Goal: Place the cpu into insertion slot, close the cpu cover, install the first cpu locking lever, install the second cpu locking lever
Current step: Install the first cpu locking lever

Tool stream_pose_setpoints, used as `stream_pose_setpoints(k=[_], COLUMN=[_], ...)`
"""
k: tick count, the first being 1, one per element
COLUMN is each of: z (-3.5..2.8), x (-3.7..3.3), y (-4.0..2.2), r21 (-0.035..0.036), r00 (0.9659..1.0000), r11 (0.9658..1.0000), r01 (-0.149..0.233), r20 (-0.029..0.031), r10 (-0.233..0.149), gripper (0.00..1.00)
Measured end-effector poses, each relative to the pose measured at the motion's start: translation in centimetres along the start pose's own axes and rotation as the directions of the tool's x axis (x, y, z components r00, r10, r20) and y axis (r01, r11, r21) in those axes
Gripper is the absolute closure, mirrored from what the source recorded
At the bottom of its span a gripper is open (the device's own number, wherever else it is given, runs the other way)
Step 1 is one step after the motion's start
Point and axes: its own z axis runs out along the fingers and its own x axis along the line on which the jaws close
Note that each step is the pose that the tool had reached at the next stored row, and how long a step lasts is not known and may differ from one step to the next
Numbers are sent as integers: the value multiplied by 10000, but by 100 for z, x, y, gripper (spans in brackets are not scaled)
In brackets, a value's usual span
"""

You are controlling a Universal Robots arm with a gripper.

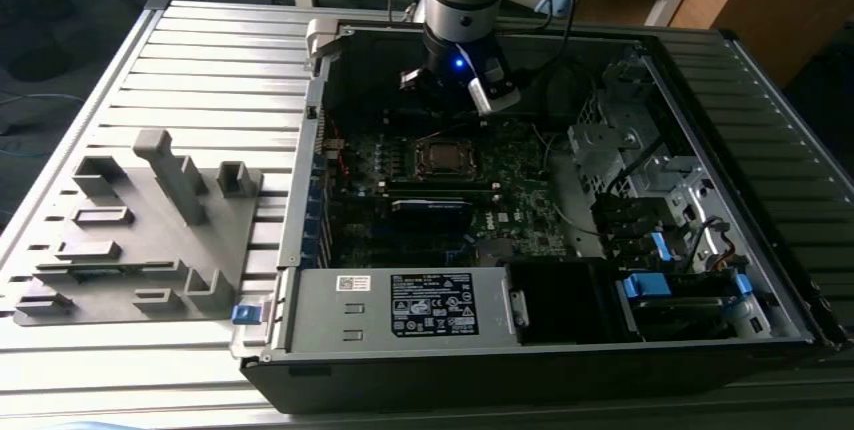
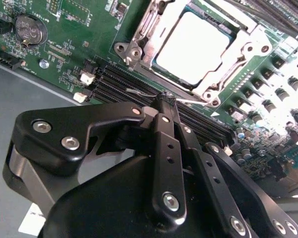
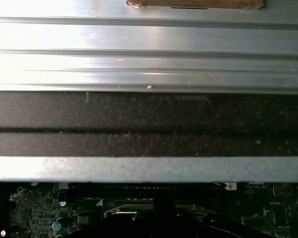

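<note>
Exterior view overlooks whole case [image 1: 534,378] from above; second wrist view close on mobo [image 2: 74,29] [image 3: 30,213], first mostly on case wall and slatted table.

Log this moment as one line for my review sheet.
cpu: seated | cpu cover: down around cpu | claw: shut, tip beside cover edge

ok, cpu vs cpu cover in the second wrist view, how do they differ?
The flat silver-grey square cpu is a solid plain plate; the thin silver metal cpu cover is an open frame with tabs. The cpu sits inside; the cover lies around its edges. Both are metallic and lie flat.
</note>
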Motion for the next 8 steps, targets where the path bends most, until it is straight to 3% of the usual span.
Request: stream_pose_setpoints(k=[8], z=[22], x=[0], y=[-3], r21=[-2], r00=[10000], r11=[10000], r01=[2], r20=[6], r10=[-2], gripper=[89])
